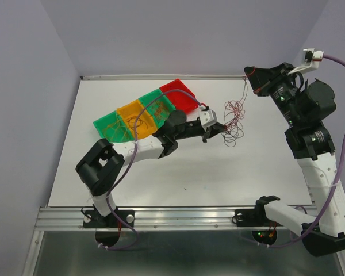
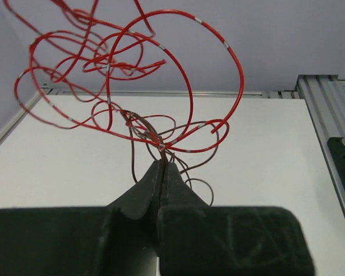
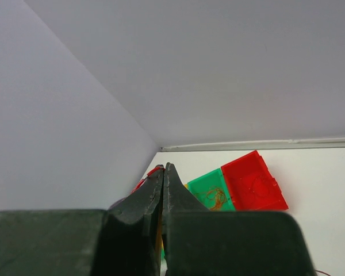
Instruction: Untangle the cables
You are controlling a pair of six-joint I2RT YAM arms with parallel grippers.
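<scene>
In the right centre of the overhead view, above a white table (image 1: 218, 178), a loose tangle of hair-thin cables (image 1: 233, 119) hangs in the air between two robot arms. The wires are mostly red, with some dark brown ones, curling in open loops.

The right pincer (image 1: 248, 73) is raised in the upper right of the frame, with its jaws pressed shut. Thin strands run up from the tangle to its tips, so it appears to hold the bundle from above. Its own wrist camera does not show the wires clearly.

The left pincer (image 1: 221, 130) reaches in from the left, at the lower left edge of the tangle. In its wrist view the jaws are closed, pinching a dark brown strand (image 2: 162, 150) right at the tips. The red loops (image 2: 132, 86) fan out above and beyond that point, filling the upper half of the frame.

A row of small coloured trays lies in the upper left centre of the table, ending in a red tray (image 1: 181, 95). They are well apart from the tangle.

The step in hand looks like singling out one strand, with the bundle suspended. The next move probably calls for drawing the brown strand slowly away from the red loops, watching for snags where the wires cross.
</scene>
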